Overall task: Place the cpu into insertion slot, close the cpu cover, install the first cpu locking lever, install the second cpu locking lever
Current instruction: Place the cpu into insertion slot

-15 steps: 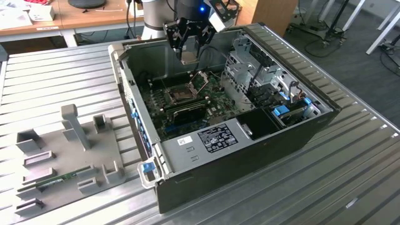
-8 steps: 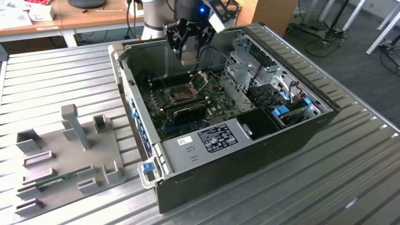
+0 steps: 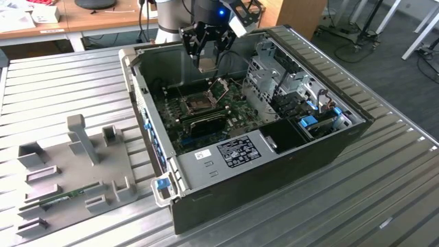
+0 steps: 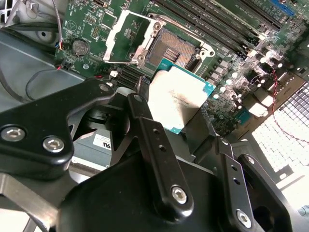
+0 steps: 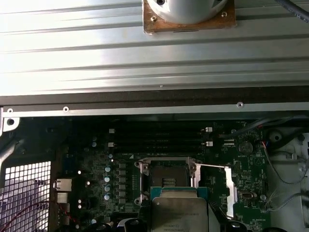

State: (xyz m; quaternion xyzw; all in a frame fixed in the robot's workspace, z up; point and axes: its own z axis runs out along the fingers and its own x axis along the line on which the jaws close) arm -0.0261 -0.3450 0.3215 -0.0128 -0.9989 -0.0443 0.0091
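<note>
My gripper (image 3: 205, 60) hangs inside the open computer case, above the motherboard. It is shut on the cpu (image 4: 177, 98), a flat square chip with a silvery face and a teal edge, pinched between the two black fingers (image 4: 145, 126). The insertion slot (image 4: 174, 50) lies just beyond the chip, its dark centre bare. The cpu cover (image 4: 123, 37) is swung open beside the socket. In the first wrist view the cpu (image 5: 178, 212) hovers near the insertion slot (image 5: 168, 178), with the cpu cover (image 5: 229, 186) folded out to one side. The socket (image 3: 199, 105) sits below the gripper in the exterior view.
The computer case (image 3: 141, 90) lies open on a slatted metal table (image 3: 61, 87). A metal drive cage (image 3: 274, 77) stands at the exterior view's right of the board. Long black memory slots (image 4: 217, 24) run beside the socket. A grey fixture plate (image 3: 75, 164) lies at the exterior view's left.
</note>
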